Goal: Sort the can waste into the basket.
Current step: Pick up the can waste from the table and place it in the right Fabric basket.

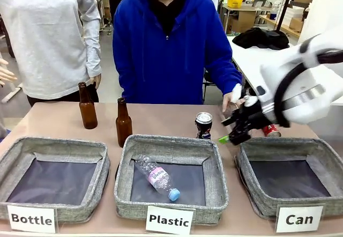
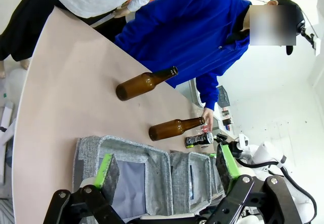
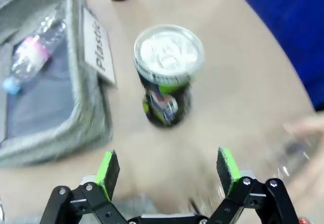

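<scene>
The black can point(image 1: 203, 125) with a silver top stands upright on the table behind the middle bin. My right gripper point(image 1: 231, 131) hovers open just to its right, close to it but not touching. In the right wrist view the black can point(image 3: 167, 77) stands ahead of the open right gripper point(image 3: 168, 167), outside the fingers. The red crushed can point(image 1: 271, 131) lies partly hidden behind my right arm. The "Can" basket point(image 1: 289, 146) sits at front right, below that arm, with only its dark lining showing. My left gripper point(image 2: 167, 165) hangs open off to the side of the bins, holding nothing.
A person's hand point(image 1: 233, 97) rests near the right gripper. Two brown bottles point(image 1: 87, 107) point(image 1: 123, 123) stand at back left. The "Plastic" bin point(image 1: 171, 140) holds a clear bottle point(image 1: 157, 178). The "Bottle" bin point(image 1: 53, 143) is at front left.
</scene>
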Robot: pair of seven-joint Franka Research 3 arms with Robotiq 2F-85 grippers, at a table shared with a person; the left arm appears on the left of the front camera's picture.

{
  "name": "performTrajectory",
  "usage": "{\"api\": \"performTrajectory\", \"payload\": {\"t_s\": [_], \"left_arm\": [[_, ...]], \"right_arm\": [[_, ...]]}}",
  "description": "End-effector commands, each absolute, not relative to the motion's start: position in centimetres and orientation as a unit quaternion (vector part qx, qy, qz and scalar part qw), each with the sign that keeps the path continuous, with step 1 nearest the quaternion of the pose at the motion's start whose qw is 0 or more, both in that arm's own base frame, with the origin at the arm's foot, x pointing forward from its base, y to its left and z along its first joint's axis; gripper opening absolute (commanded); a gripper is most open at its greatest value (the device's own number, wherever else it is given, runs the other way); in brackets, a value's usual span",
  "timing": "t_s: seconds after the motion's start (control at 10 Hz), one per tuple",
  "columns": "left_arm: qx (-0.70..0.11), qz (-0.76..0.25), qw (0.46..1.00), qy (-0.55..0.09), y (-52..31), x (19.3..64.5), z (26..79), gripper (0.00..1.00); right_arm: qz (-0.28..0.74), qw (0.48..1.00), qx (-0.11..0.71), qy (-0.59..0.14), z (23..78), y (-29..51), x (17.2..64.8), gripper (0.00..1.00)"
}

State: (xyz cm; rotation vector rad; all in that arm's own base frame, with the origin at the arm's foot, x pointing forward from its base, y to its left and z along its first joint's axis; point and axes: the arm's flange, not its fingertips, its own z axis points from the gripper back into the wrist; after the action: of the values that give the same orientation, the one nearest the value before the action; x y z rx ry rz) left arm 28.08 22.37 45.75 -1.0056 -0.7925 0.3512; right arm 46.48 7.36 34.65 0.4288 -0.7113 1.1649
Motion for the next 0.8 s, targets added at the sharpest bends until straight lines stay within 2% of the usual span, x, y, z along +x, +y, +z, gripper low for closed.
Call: {"api": "performTrajectory", "payload": {"t_s": [0.0, 0.2, 0.3, 0.5, 0.7], "left_arm": [[-0.47, 0.162, 0.784, -0.372, 22.2, 28.1, 45.7, 1.0], [-0.47, 0.162, 0.784, -0.372, 22.2, 28.1, 45.7, 1.0], [-0.47, 0.162, 0.784, -0.372, 22.2, 28.1, 45.7, 1.0], [-0.47, 0.162, 0.784, -0.372, 22.2, 28.1, 45.7, 1.0], [-0.47, 0.162, 0.784, -0.372, 22.2, 28.1, 45.7, 1.0]], "right_arm": [[0.49, 0.761, 0.18, -0.384, 43.0, -0.3, 40.3, 1.0], [0.4, 0.764, 0.242, -0.445, 47.1, -6.8, 33.3, 1.0], [0.32, 0.792, 0.288, -0.432, 47.2, -10.4, 30.2, 1.0], [0.204, 0.813, 0.313, -0.447, 45.6, -15.9, 25.8, 1.0], [0.13, 0.78, 0.354, -0.499, 42.3, -20.0, 22.9, 1.0]]}}
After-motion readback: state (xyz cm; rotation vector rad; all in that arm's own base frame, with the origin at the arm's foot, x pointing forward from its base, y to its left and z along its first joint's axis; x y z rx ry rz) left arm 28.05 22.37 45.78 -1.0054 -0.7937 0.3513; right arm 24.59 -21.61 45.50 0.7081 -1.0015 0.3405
